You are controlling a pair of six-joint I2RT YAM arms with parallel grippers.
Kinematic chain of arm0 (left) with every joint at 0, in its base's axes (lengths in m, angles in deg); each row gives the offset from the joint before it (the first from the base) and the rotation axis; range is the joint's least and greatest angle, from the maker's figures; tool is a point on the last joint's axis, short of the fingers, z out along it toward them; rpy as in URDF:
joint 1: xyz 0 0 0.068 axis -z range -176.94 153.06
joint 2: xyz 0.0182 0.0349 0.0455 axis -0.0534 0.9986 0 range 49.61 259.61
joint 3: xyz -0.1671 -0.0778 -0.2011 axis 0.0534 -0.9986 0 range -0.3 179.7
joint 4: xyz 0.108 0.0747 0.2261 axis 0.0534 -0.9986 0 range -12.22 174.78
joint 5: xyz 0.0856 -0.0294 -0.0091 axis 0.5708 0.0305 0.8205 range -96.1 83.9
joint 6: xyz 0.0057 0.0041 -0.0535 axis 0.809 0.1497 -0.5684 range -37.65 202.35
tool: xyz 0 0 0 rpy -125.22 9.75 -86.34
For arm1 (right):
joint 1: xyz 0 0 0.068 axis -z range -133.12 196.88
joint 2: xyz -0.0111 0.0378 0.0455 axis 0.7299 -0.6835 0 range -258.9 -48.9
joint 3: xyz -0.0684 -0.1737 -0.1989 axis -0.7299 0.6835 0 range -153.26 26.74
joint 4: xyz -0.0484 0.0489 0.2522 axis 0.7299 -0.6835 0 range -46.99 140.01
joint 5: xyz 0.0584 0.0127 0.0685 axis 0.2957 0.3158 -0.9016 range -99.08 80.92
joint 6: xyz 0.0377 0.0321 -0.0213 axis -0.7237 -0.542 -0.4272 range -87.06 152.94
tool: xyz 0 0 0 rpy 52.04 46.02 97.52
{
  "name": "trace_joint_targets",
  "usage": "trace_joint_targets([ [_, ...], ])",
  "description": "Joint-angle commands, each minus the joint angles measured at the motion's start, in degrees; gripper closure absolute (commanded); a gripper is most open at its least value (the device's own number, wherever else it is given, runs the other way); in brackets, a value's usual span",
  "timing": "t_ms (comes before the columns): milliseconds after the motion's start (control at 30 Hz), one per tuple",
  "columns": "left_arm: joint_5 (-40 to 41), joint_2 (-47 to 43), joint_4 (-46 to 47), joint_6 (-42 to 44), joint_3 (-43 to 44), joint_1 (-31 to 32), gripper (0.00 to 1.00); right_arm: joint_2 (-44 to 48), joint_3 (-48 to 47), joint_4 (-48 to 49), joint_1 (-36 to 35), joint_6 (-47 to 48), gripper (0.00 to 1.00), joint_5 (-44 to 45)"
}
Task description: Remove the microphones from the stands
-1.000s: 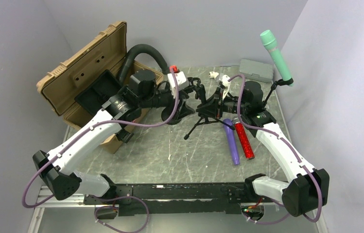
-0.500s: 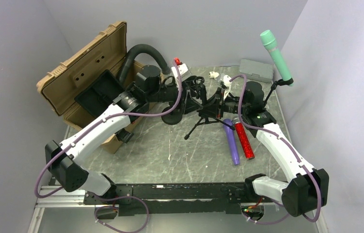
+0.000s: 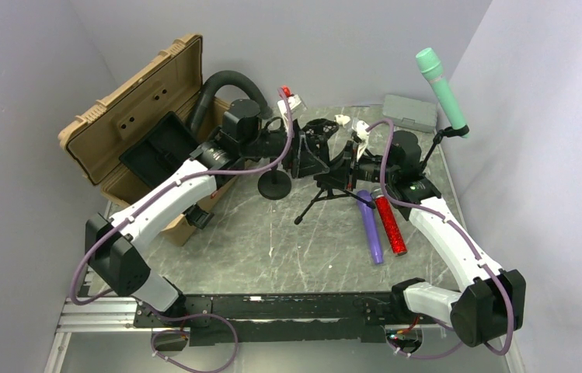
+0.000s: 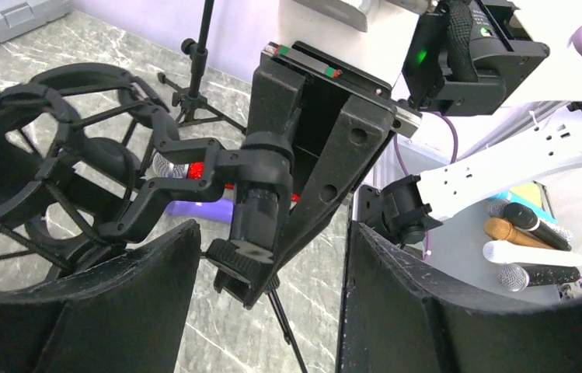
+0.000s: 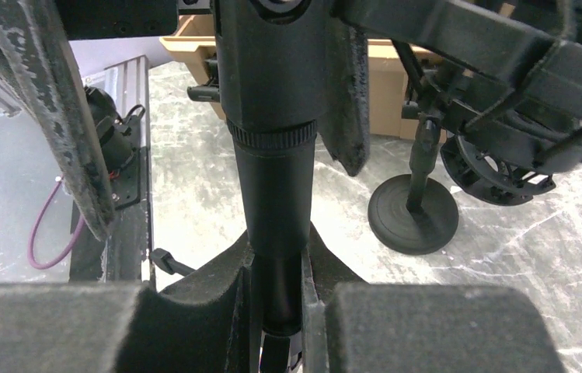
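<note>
A small black tripod stand (image 3: 320, 196) stands mid-table. My right gripper (image 3: 343, 165) is shut on its black upright shaft (image 5: 272, 186), which runs up from between my right fingers (image 5: 276, 264). My left gripper (image 3: 307, 154) is open; its jaws flank the stand's top clamp and knob (image 4: 260, 210) without touching it, and its fingers (image 5: 54, 116) show either side of the shaft in the right wrist view. I cannot tell whether a black microphone sits in that clamp. A mint green microphone (image 3: 440, 87) sits in a stand at the back right.
A black shock mount (image 4: 39, 148) is on the tripod stand's top; a round-base stand (image 3: 274, 186) is just left of my left gripper. Purple (image 3: 371, 227) and red (image 3: 390, 225) microphones lie right of the tripod. An open tan case (image 3: 132, 109) with a black hose (image 3: 229, 81) is back left, a grey box (image 3: 409, 111) back right.
My left arm has shifted a little right by the tripod stand's top, its jaws now either side of the clamp. The right arm has held still.
</note>
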Motion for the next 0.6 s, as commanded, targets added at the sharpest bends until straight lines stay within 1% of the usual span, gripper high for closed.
trace_joint_targets([
  [0, 0.3, 1.7, 1.5, -1.3, 3.8, -0.1, 0.26, 1.1, -0.5, 6.1, -0.2, 0.0, 1.0, -1.2],
  [167, 2.8, 2.9, 1.0, -0.3, 5.7, -0.1, 0.26, 1.4, 0.2, 6.2, -0.1, 0.0, 1.0, -1.1],
  [367, 6.4, 3.6, 0.3, 2.4, 6.8, 0.0, 0.29, 1.9, 0.7, 6.3, -0.2, 0.0, 1.0, -1.1],
  [567, 6.7, 5.4, 0.8, 2.8, 7.7, 0.1, 0.31, 1.6, 1.0, 6.6, -0.2, 0.0, 1.0, -1.3],
])
